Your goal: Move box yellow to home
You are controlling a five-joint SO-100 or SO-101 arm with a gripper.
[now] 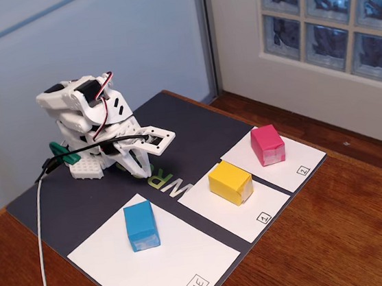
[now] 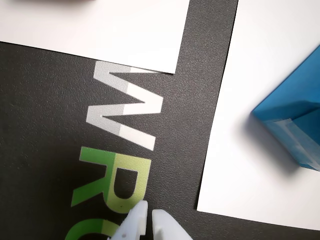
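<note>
Looking at the fixed view, I have the arm folded low over the dark mat (image 1: pixel 80 197) with nothing in the gripper (image 1: pixel 145 167), and in the wrist view its two white fingertips (image 2: pixel 136 223) sit nearly together, only a thin slit between them, aimed down at the printed lettering (image 2: pixel 120 150). The yellow box (image 1: pixel 231 182) is out ahead of the gripper and off to its side, standing on the small sheet marked "1" (image 1: pixel 254 212), well apart from the tool; the wrist camera does not show it at all. The pink block (image 1: pixel 268 144) sits beyond it on the sheet marked "2" (image 1: pixel 297 162), and the blue block (image 1: pixel 141 225) already occupies the Home sheet (image 1: pixel 178 269), close to the gripper on the other side. As I judge it, the reach has not begun, so the first thing I need is to spread the fingers wide before I swing toward the yellow box, then come down over it from above so that the fingers straddle its shorter sides squarely. I would keep the approach clear of the pink block and lift well before crossing back. For the drop, I would aim at the bare part of the Home sheet nearer its label, away from the blue block, so I do not knock it.
</note>
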